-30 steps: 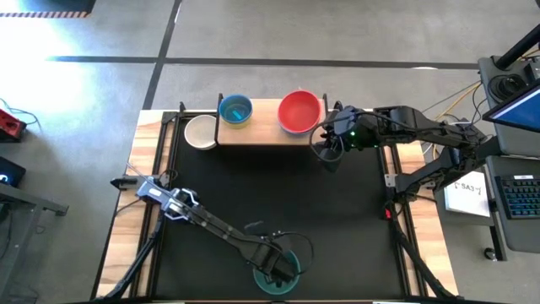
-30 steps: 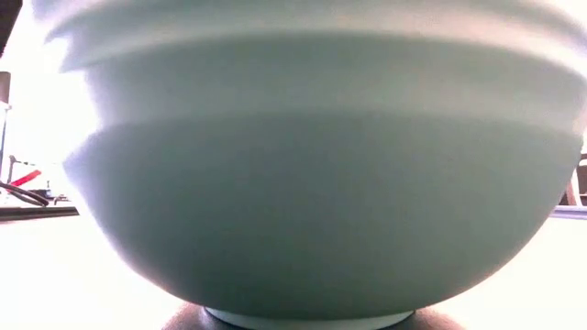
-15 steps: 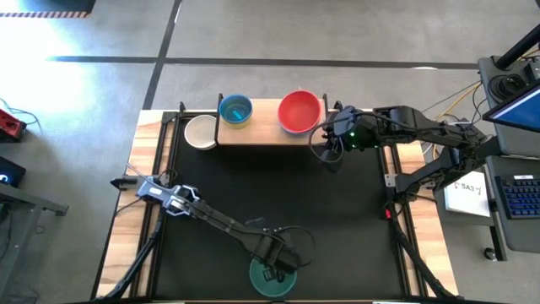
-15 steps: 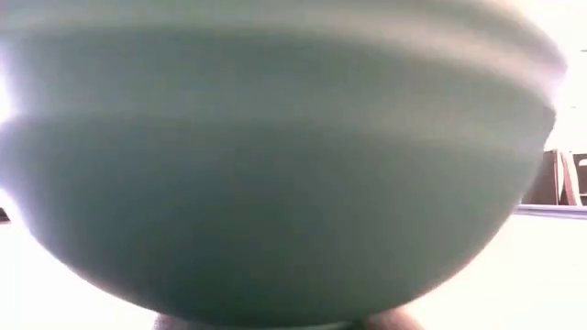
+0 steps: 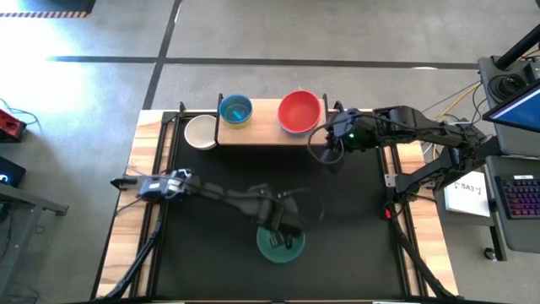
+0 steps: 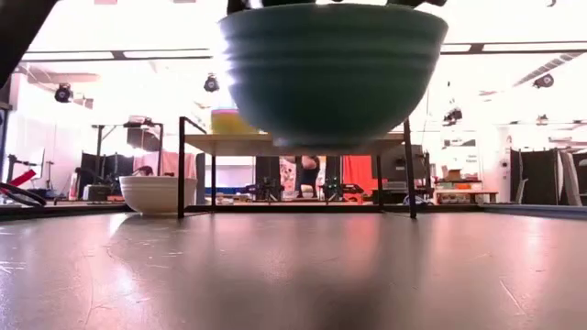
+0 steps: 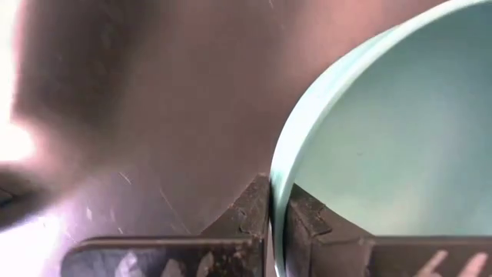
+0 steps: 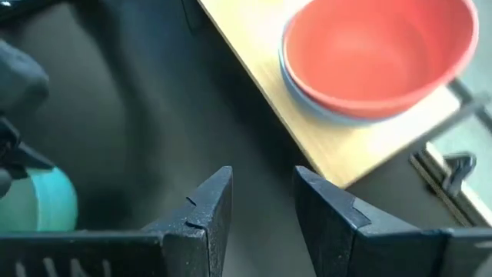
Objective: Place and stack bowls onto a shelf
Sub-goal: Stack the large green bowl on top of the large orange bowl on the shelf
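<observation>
Teal bowl (image 6: 333, 71), rim cut off, well in front of shelf's (image 6: 293, 145) middle.

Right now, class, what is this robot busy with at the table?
The left gripper is shut on the rim of the teal bowl, held off the table. The right gripper hangs open beside the shelf, where the red bowl sits nested in another.
</observation>
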`<state>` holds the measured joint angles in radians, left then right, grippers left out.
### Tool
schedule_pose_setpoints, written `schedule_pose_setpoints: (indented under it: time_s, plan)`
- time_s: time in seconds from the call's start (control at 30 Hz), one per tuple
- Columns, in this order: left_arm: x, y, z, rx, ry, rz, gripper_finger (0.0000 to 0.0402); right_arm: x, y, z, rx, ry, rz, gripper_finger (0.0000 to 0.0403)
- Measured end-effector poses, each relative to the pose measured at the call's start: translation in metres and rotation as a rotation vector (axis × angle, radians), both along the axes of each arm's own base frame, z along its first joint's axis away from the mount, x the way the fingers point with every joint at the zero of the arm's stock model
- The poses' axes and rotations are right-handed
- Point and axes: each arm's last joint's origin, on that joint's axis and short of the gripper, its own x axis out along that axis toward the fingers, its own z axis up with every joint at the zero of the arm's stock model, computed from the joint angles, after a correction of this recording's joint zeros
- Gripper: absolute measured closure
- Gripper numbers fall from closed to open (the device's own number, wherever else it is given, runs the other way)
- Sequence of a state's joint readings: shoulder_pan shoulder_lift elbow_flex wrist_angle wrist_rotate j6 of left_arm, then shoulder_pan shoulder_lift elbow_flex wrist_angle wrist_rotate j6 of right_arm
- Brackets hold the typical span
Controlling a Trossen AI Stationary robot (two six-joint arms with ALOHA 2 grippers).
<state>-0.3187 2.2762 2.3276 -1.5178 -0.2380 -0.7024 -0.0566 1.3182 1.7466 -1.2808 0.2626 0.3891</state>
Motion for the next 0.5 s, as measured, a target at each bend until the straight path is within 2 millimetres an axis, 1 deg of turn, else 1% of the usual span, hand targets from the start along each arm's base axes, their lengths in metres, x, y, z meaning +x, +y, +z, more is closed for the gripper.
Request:
schedule_pose_setpoints:
  time_s: [0.13,0.27,0.37,0.5]
  plan:
    - [0.003,0.025,0.017,0.004,-0.062,0.002,0.0401,-0.003,0.001,-0.005,0.066,0.052,-0.05,0.0275]
    - [0.008,0.046,0.028,0.001,-0.127,-0.012,0.0401,-0.003,0.004,-0.011,0.162,0.099,-0.061,0.0275]
    - [0.013,0.059,0.032,-0.005,-0.165,-0.028,0.0401,-0.001,0.008,-0.013,0.219,0.101,-0.062,0.0275]
    - [0.017,0.071,0.034,-0.006,-0.185,-0.054,0.0401,0.004,0.014,-0.016,0.246,0.107,-0.079,0.0275]
